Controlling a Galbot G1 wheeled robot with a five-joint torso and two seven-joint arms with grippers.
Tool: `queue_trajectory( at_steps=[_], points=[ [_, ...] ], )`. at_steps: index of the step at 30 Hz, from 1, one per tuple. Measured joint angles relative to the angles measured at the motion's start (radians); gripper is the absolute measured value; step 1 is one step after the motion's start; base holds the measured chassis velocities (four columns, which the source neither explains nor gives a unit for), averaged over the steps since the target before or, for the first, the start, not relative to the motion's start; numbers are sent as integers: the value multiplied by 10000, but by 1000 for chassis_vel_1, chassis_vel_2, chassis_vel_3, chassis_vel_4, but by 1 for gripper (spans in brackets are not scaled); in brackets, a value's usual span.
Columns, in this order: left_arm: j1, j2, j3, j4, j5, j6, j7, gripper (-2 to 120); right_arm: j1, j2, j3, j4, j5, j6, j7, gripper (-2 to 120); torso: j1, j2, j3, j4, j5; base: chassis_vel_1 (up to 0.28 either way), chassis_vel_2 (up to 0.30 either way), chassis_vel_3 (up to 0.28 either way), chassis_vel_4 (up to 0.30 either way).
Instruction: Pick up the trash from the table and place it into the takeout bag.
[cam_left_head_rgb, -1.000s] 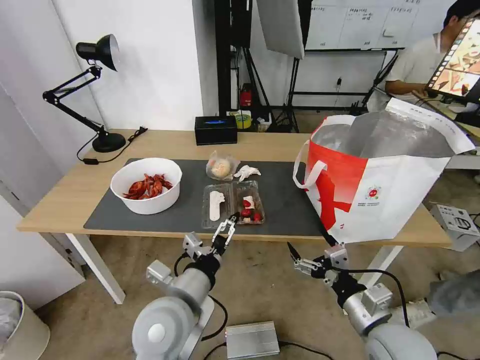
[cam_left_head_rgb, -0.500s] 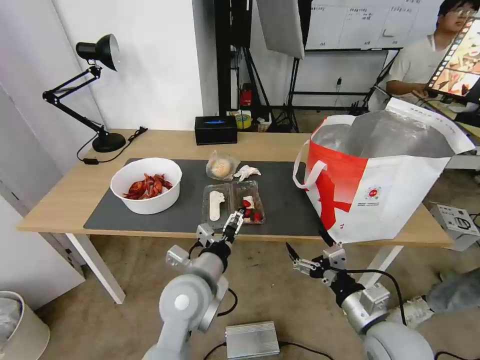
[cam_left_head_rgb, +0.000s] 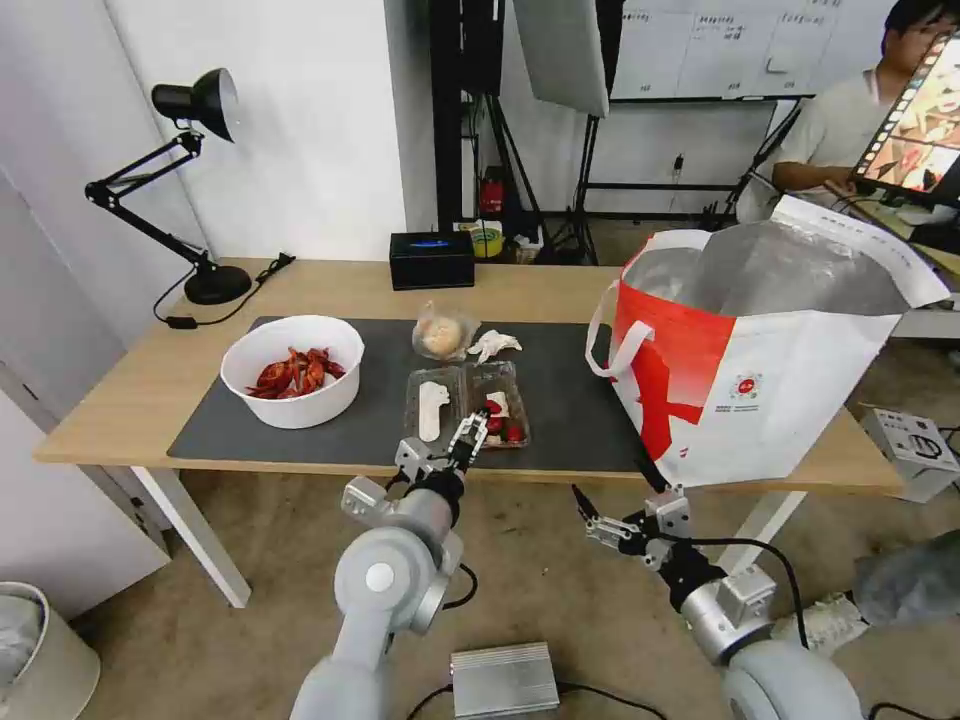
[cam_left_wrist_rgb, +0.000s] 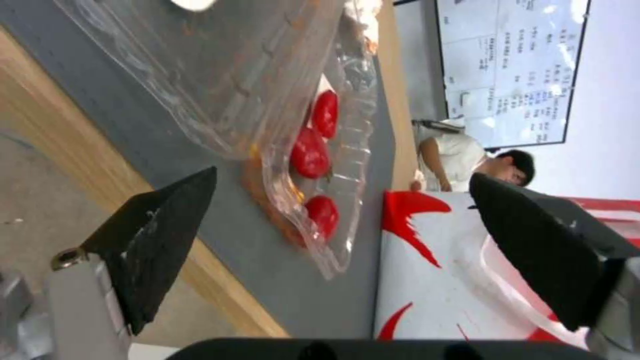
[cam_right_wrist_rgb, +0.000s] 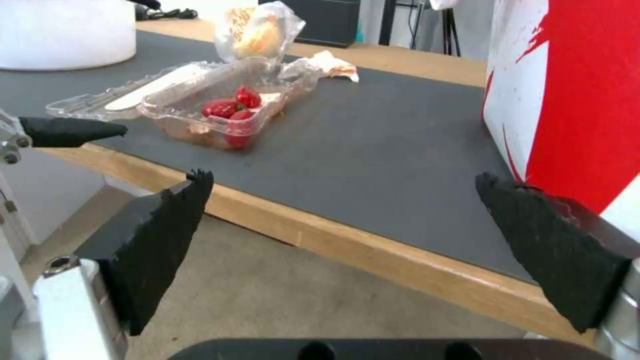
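The surface (cam_left_head_rgb: 150, 385) carries the takeout bag (cam_left_head_rgb: 780, 390) at 3 o'clock, standing open. The white bowl (cam_left_head_rgb: 293, 372) of crayfish shells sits at 9 o'clock. The clear tray (cam_left_head_rgb: 465, 403) lies mid-mat, bagged bun (cam_left_head_rgb: 441, 334) and tissue (cam_left_head_rgb: 494, 345) at its 12 o'clock. Left gripper (cam_left_head_rgb: 468, 436), jaws spread, hovers at the tray's 6 o'clock edge. Right gripper (cam_left_head_rgb: 590, 512) hovers just off the near surface edge, jaws spread.

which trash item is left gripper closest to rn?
The clear hinged tray holding red scraps. The open left gripper sits at its near edge; the bowl, bagged bun and tissue lie farther off.
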Motion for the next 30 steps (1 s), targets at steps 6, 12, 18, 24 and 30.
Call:
queue_trajectory(
  at_steps=[6,12,18,24,30],
  points=[
    [-56,40,-54,32,16,-33,-67,100,0,17,-42,-14,-6,13,16,100,0,0,0,0,0,0,0,0,0],
    [-125,48,-149,98,38,-77,-142,100,-5,35,-96,-35,-18,18,24,100,0,1,-1,0,0,0,0,0,0],
    [-203,59,-239,198,75,-132,-246,100,-14,98,-191,-90,-44,36,37,100,-1,1,-1,0,0,0,0,0,0],
    [-225,44,-270,214,95,-187,-282,100,-16,129,-230,-152,-57,70,40,100,0,1,-2,0,-1,0,0,0,0],
    [-153,21,-320,108,105,-264,-333,100,-19,184,-268,-238,-85,92,41,100,0,1,-1,1,-1,0,0,0,0]
  ],
)
